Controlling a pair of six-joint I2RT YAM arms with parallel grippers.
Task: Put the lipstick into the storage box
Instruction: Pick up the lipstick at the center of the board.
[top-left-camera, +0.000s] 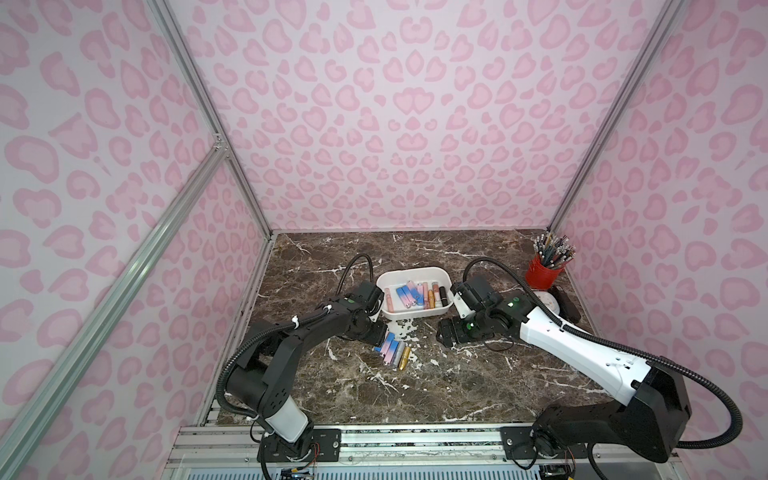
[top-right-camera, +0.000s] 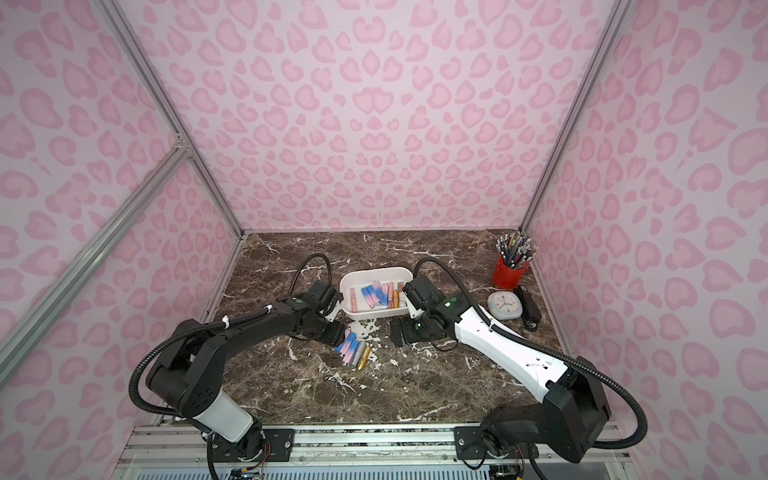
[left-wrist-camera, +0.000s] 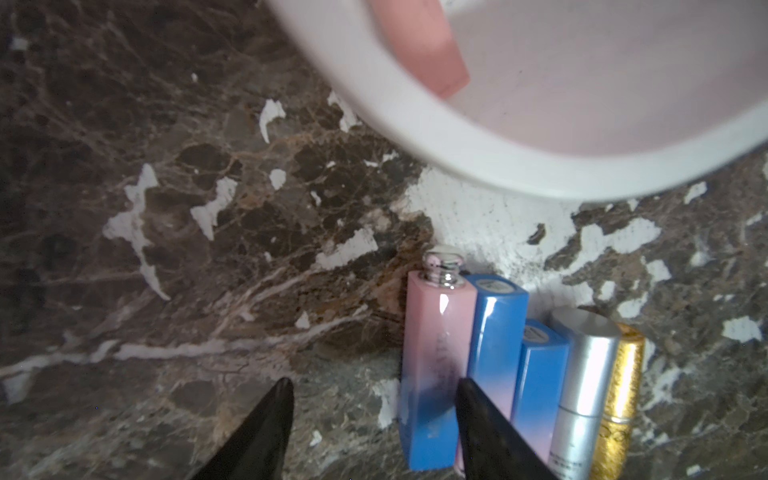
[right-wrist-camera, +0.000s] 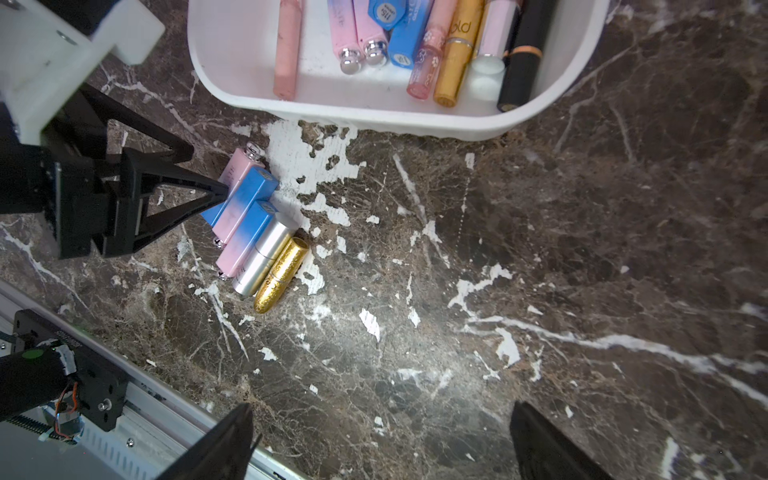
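Left gripper fills the near foreground of its own wrist view. Jaws stand partly apart, nothing gripped.

- One fingertip is over bare desk. The other sits at the seam between the outermost pink-to-blue lipstick and its blue-topped neighbour.
- Five tubes lie side by side and touching on the desk, just in front of the storage box: the target, two blue-and-pink ones, a silver tube and a gold glitter tube.
- The box already holds about ten lipsticks, with a bare patch of floor at its end nearer the left arm.
- Right gripper: jaws wide apart and empty, raised over bare desk, well clear of the row.

Judgement: this is the grasp on the outer tube.
- The seam-side fingertip needs to wedge down between the tubes rather than ride on top of the neighbour.
- Close slowly. A skewed pinch could roll the smooth tube or drag its neighbour.
- Lift straight up before swinging over the rim, then release above the bare patch.
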